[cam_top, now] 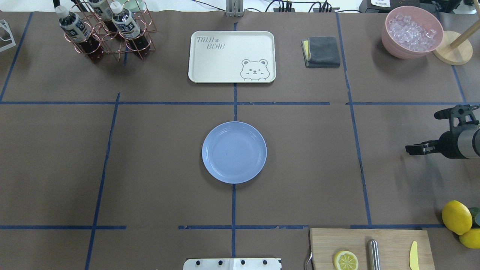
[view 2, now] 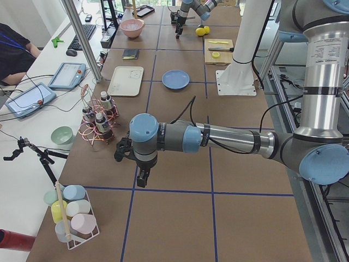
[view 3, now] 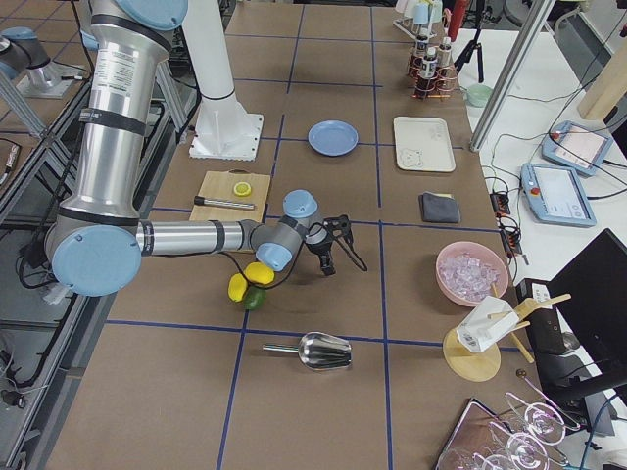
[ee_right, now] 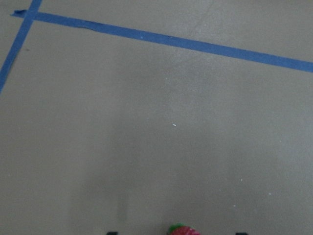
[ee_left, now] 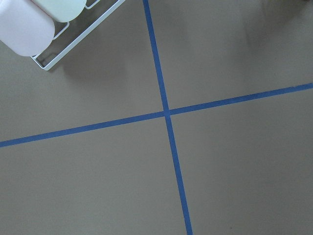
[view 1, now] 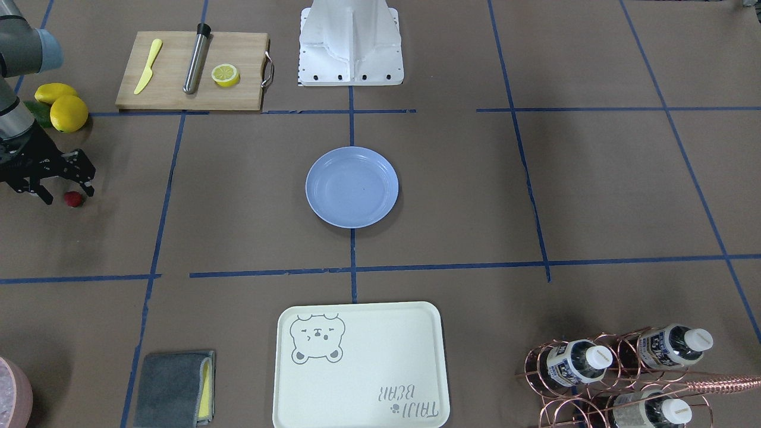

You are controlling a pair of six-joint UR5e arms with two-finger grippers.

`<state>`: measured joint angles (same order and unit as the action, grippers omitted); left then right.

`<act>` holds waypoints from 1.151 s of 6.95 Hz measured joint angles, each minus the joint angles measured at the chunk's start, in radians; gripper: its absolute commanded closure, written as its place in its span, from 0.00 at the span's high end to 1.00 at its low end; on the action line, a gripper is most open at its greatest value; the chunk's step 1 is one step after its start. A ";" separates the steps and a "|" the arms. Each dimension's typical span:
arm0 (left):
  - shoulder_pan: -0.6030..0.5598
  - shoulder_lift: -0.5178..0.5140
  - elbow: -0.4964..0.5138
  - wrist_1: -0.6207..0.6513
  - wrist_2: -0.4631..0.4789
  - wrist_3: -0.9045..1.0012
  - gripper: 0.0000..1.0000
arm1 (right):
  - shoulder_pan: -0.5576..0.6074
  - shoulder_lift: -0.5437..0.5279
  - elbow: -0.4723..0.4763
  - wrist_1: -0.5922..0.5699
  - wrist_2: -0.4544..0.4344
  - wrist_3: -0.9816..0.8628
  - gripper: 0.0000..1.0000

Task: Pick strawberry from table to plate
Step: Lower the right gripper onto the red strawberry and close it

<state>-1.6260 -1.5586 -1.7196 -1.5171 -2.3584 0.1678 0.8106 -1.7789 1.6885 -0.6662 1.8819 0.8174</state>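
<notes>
Nearest the robot's base we see the wooden cutting board [view 1: 190, 71]. At its 9 o'clock in the front-facing view sit two whole lemons [view 1: 68, 113]. A step farther out, at 6 o'clock from the lemons, the strawberry [view 1: 73, 198] lies on the table [view 1: 475, 196]. It is well apart from the plate [view 1: 352, 186], at the plate's 9 o'clock in that view. The right gripper [view 1: 69, 196] hangs low over the berry with its fingers [view 1: 88, 185] spread wide, one on either side, and neither appears to touch it. The right wrist view catches only a sliver of the berry at its 6 o'clock edge. We judge the strawberry light, small and soft-skinned, apt to bruise or to squirt sideways under a hard squeeze. We would therefore take it across its widest part, just below the cap, with a gentle close. Its green cap shows toward 11 o'clock in the wrist view, so we think it lies on its side with the long axis running from the cap toward that view's lower edge. Too little of it is visible for us to be sure. Farther on, the plate sits at the table's middle with nothing on it. Farthest off, the left gripper [view 2: 130, 164] hovers above the table at the robot's left end, and we cannot tell how its fingers stand.
</notes>
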 measured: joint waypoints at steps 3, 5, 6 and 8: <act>0.000 0.001 0.002 0.000 0.001 -0.001 1.00 | 0.000 0.020 -0.028 0.000 -0.007 -0.005 0.72; 0.000 0.002 0.003 0.000 0.000 -0.001 1.00 | 0.001 0.019 -0.029 -0.001 -0.009 -0.008 0.72; 0.000 0.002 0.003 0.000 0.000 -0.001 1.00 | 0.002 0.016 -0.027 -0.001 -0.009 -0.009 0.72; 0.000 0.002 0.003 0.000 -0.001 -0.001 1.00 | 0.002 0.011 -0.025 -0.001 -0.007 -0.009 0.25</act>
<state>-1.6257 -1.5570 -1.7165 -1.5171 -2.3592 0.1672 0.8126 -1.7678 1.6634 -0.6673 1.8747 0.8084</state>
